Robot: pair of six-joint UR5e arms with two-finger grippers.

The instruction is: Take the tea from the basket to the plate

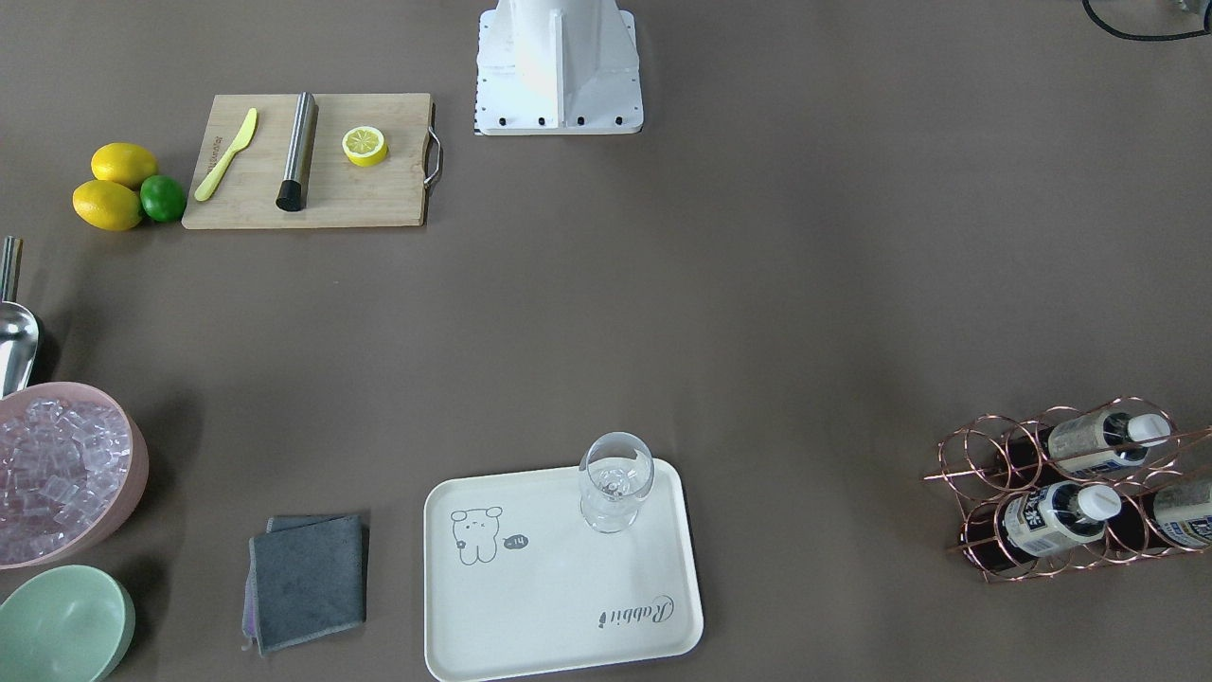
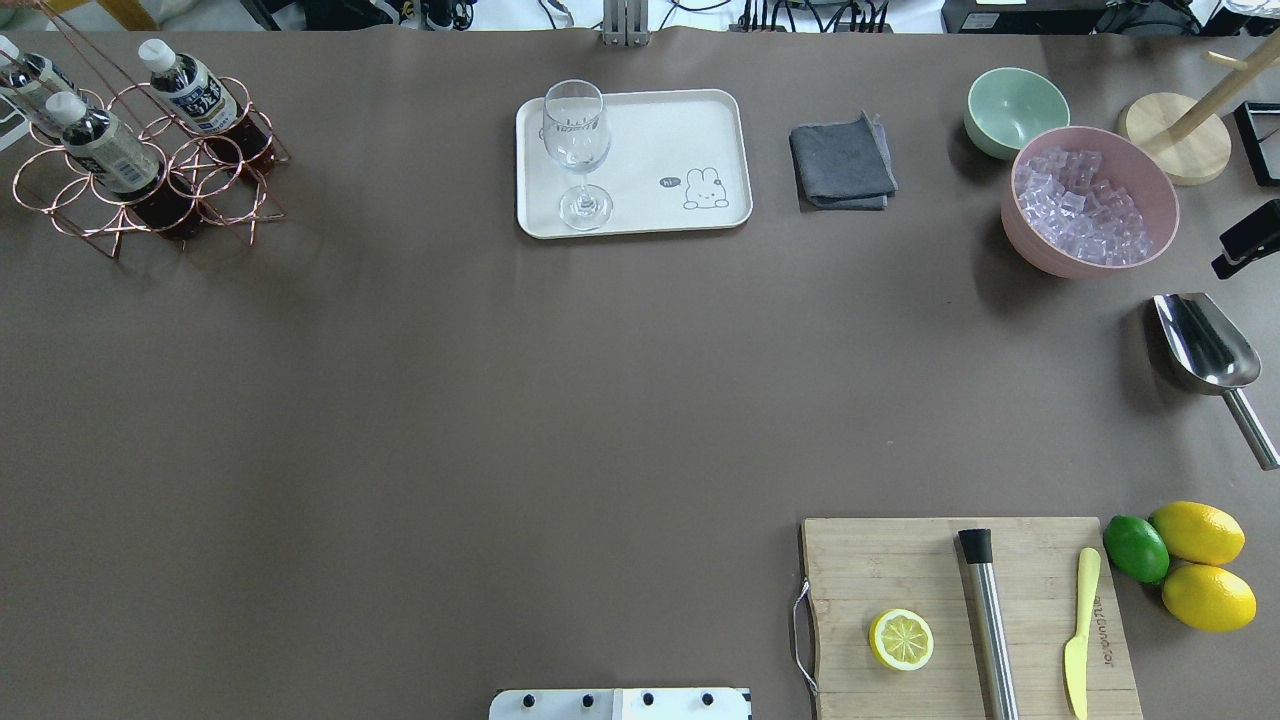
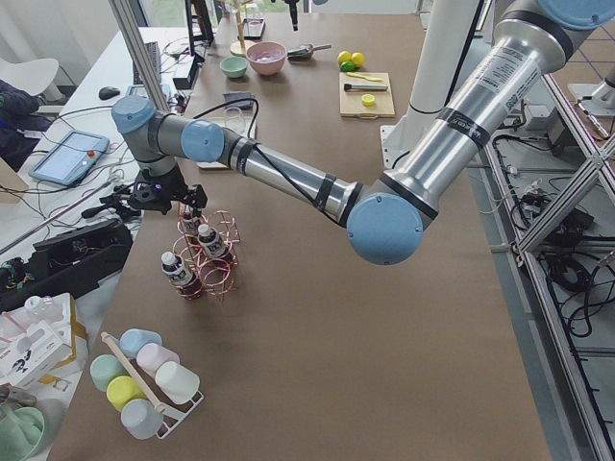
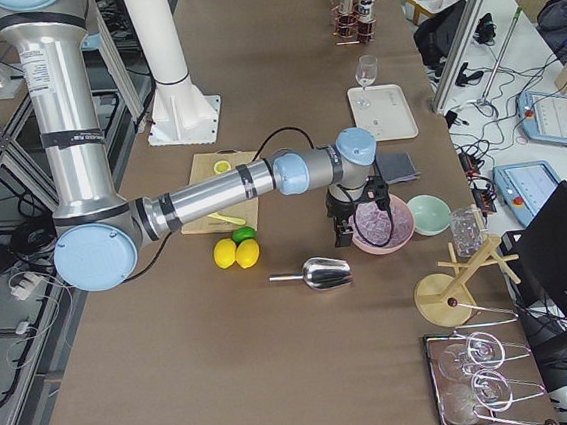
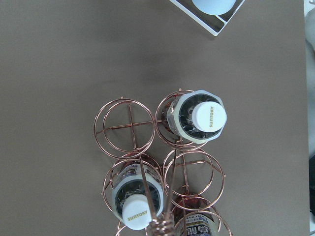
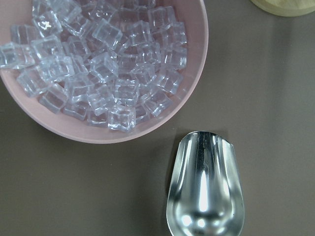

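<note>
Three tea bottles (image 2: 190, 95) (image 1: 1051, 519) stand tilted in the copper wire basket (image 5: 129, 129) at the table's far corner on my left. Two white caps (image 5: 209, 115) show from straight above in the left wrist view. In the exterior left view my left gripper (image 3: 163, 200) hangs just above the basket; it is open. The cream plate (image 2: 680, 130) (image 1: 559, 606) lies at mid-table with a wine glass (image 2: 577, 150) on it. My right gripper (image 4: 367, 226) hovers by the pink ice bowl (image 2: 1040, 262); it is open.
A steel scoop (image 6: 204, 187) lies beside the ice bowl. A grey cloth (image 2: 842, 165) and a green bowl (image 2: 1015, 110) sit right of the plate. The cutting board (image 2: 900, 570) holds a lemon half, a steel rod and a knife, with lemons (image 2: 1200, 535) beside it.
</note>
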